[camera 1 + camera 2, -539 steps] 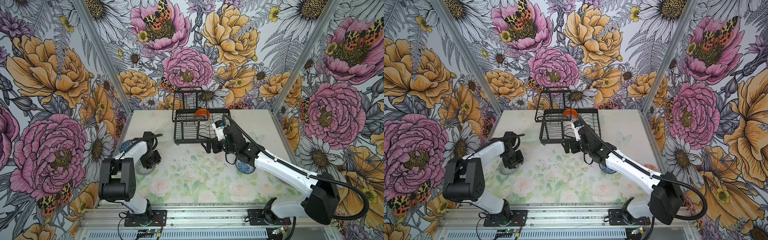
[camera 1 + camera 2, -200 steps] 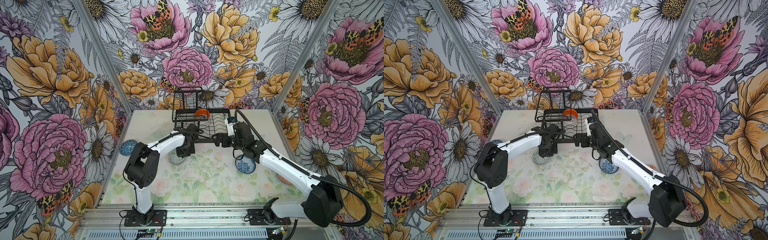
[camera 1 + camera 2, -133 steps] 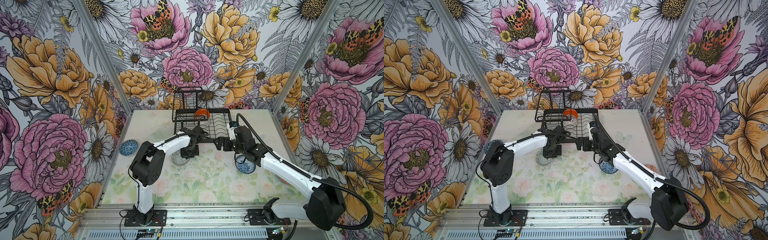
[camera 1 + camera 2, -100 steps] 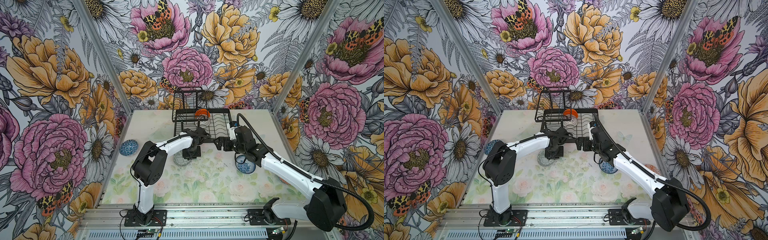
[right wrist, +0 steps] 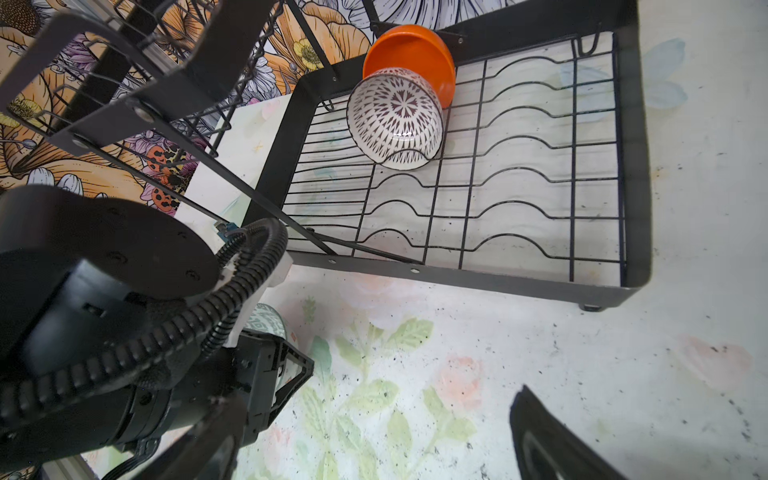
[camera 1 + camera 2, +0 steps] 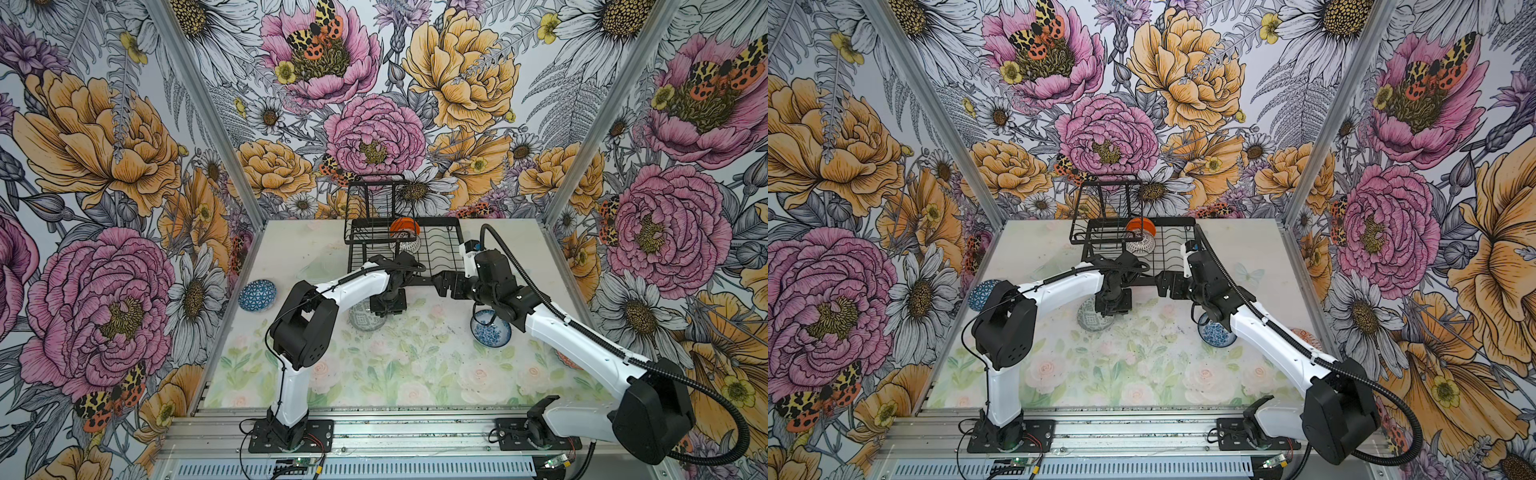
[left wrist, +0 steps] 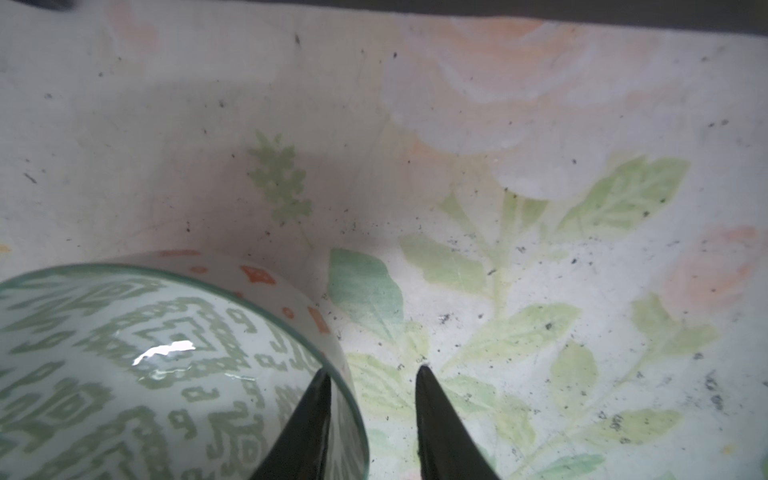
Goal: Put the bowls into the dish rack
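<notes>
Loosely, left end effector (image 7: 372,370) straddles green bowl (image 7: 145,374), right end effector (image 5: 374,399) gaping (rack (image 5: 457,278) nearby)

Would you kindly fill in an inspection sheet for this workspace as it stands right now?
Surface: floral table mat, dotted with dark specks.
Job's things: dish rack holds the orange bowl and the black-patterned white bowl, both tilted. The grey-green bowl, blue geometric bowl, blue floral bowl and a half-hidden red-orange bowl sit on the mat.
Clutter: nothing seen.
Grippers: left pincer open, straddling the grey-green bowl's rim. Right pincer open and empty, in front of the rack.
Cables: corrugated black hose along the right arm; black cable at the left wrist.
Surroundings: flower-printed walls; metal rail in front.
</notes>
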